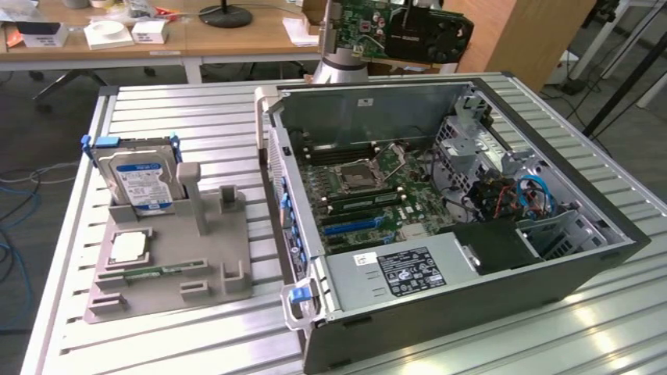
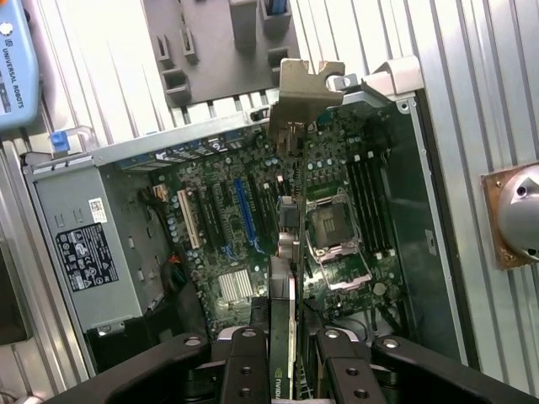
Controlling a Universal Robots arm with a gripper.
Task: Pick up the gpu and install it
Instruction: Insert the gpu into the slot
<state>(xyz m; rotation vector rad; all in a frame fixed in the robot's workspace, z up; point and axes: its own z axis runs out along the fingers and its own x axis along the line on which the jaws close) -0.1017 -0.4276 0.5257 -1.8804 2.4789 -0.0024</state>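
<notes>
The gpu (image 1: 407, 31), a green board with a black cooler face, hangs in the air above the far rim of the open computer case (image 1: 615, 234). In the wrist view I see the gpu (image 2: 290, 252) edge-on, its silver end bracket (image 2: 307, 84) pointing away from me. My gripper (image 2: 290, 341) is shut on the card, one black finger (image 2: 244, 362) on each side of it. Below lies the motherboard (image 2: 337, 168) with a long blue slot (image 2: 244, 215) and a white slot (image 2: 184, 219) beside the card's line.
A grey fixture (image 1: 167, 266) at the exterior view's left holds a hard drive with a blue-white label (image 1: 140, 180), a processor chip (image 1: 127, 246) and a memory stick (image 1: 162, 271). The power supply (image 1: 401, 269) fills the case's near end. A wooden desk (image 1: 208, 39) stands behind.
</notes>
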